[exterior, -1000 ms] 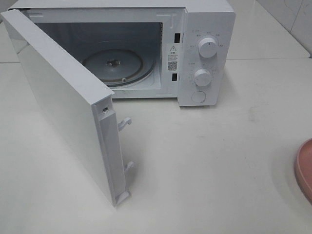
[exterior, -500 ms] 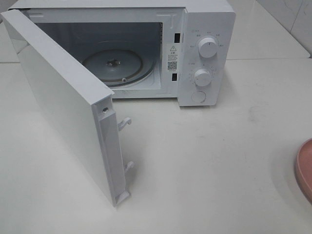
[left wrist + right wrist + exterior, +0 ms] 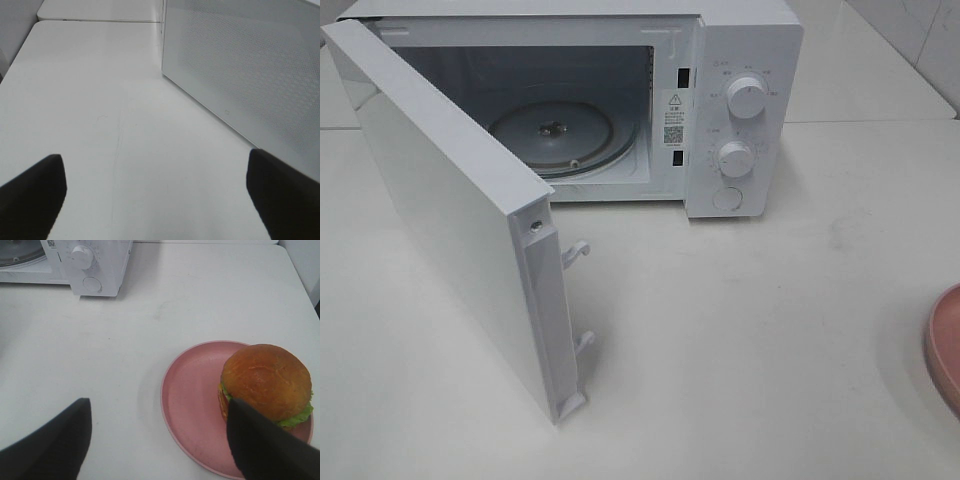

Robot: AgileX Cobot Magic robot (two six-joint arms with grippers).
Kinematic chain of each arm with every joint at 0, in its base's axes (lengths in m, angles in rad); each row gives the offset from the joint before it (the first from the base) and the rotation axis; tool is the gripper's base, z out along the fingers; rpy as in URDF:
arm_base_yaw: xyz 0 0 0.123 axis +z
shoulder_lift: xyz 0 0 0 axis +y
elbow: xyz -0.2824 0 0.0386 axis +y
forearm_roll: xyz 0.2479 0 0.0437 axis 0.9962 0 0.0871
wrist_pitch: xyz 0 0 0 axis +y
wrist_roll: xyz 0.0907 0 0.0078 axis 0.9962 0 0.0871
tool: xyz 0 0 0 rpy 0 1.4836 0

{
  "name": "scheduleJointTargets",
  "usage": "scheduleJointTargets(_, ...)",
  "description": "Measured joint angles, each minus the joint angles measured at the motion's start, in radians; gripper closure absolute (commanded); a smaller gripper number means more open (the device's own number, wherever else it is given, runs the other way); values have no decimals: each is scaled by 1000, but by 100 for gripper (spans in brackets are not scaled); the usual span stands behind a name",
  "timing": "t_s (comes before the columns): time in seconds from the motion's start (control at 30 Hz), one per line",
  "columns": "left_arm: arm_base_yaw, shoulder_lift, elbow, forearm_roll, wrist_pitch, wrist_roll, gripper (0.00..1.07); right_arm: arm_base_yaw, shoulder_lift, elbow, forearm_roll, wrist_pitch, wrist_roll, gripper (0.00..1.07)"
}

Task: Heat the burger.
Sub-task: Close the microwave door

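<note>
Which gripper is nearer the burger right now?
Right. The right gripper hangs open just short of the burger on its pink plate. The left gripper faces the microwave door, burger out of its view.

- I see a white microwave with white dials, its open door covered in a fine grey dot mesh.
- The turntable inside looks grey, glassy.
- My desk is plain off-white.
- The plate is pink.
- The burger shows a glossy golden-brown bun over green lettuce.
- Both pincer fingers look black.
</note>
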Motion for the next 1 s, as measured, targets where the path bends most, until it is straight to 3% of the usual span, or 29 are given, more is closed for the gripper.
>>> scheduleJointTargets(1.0,0,0,0,0,0,0,17,0,0,0,2,-8,-1,35)
